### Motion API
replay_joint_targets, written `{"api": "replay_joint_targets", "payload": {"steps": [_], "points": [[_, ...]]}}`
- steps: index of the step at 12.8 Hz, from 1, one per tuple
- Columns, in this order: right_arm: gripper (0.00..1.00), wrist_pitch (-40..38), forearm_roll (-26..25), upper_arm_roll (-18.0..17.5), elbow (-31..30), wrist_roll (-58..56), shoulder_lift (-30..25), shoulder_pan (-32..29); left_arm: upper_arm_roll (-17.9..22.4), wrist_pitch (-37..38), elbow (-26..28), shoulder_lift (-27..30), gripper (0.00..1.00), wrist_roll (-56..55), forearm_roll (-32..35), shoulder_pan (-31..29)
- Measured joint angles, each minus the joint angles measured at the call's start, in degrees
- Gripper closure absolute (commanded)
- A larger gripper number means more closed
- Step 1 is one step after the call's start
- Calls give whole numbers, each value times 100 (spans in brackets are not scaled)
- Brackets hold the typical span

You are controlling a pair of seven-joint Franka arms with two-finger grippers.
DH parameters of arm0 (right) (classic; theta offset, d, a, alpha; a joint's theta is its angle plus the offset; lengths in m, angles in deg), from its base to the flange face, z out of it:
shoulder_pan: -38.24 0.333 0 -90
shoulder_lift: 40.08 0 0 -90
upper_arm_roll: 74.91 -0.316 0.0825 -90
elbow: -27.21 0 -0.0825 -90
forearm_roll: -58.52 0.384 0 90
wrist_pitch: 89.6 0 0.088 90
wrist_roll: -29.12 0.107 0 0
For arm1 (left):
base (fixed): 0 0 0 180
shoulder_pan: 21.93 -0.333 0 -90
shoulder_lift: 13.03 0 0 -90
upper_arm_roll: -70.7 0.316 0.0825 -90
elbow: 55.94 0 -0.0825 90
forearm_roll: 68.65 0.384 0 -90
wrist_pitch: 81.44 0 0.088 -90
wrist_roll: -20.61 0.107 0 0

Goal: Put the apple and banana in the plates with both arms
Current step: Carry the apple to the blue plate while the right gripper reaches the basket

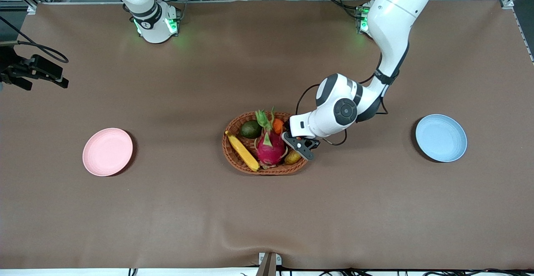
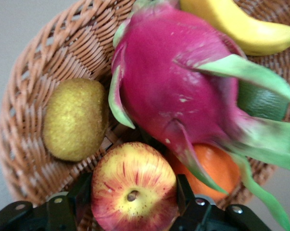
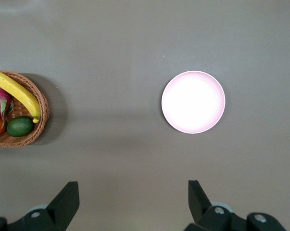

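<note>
Down in the brown wicker basket (image 1: 233,159), left gripper (image 2: 133,204) pinches the red-yellow streaked apple (image 2: 133,186), ready for lifting out. Right gripper (image 3: 130,202) waits wide open over the table near the pale pink round plate (image 3: 193,102).

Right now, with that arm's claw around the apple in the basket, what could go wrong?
1. The left gripper is shut on the apple, which is wedged against the dragon fruit and orange. Lifting may drag or tip them.
2. The fingers hold a round, smooth fruit, so it could slip on the way to the blue plate.
3. The basket may shift.
</note>
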Motion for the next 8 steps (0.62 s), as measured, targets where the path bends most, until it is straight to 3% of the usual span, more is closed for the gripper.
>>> {"api": "replay_joint_targets", "payload": {"steps": [4, 8], "points": [[0, 61, 1, -9, -16, -2, 189, 215, 46, 813, -17, 622, 59, -39, 0, -266], [0, 304, 2, -24, -79, -2, 581, 525, 81, 1542, -7, 1004, 59, -31, 2, -1151]]}}
